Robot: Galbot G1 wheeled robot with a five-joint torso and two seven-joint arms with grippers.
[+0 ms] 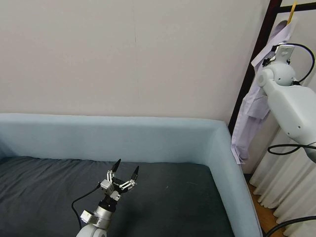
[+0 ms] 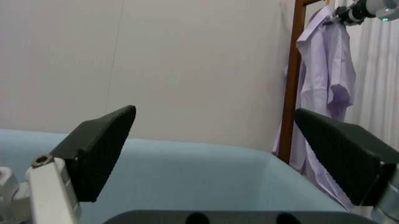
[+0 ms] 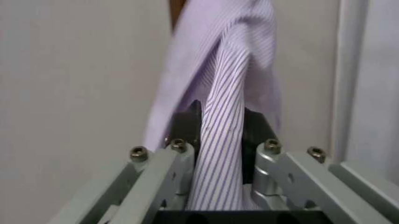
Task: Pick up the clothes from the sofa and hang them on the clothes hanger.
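Note:
A lilac striped shirt (image 1: pixel 251 106) hangs from the top of a dark wooden rack (image 1: pixel 253 66) at the right, beside the sofa. My right arm is raised there, and its gripper (image 1: pixel 269 60) presses into the shirt near the collar. In the right wrist view the right gripper (image 3: pixel 221 135) is opening around a fold of the shirt (image 3: pixel 227 88). My left gripper (image 1: pixel 128 165) stands open and holds nothing, low over the dark sofa seat (image 1: pixel 49 192). The left wrist view looks between the left gripper's (image 2: pixel 215 116) fingers toward the shirt (image 2: pixel 327 70) and rack (image 2: pixel 290 93).
The sofa has a pale blue backrest (image 1: pixel 123 138) and a right armrest (image 1: pixel 232 177) next to the rack. A yellow hanger tip (image 1: pixel 293 10) pokes up above the shirt. White curtains (image 1: pixel 281 182) hang at the far right, with my right arm's cables in front.

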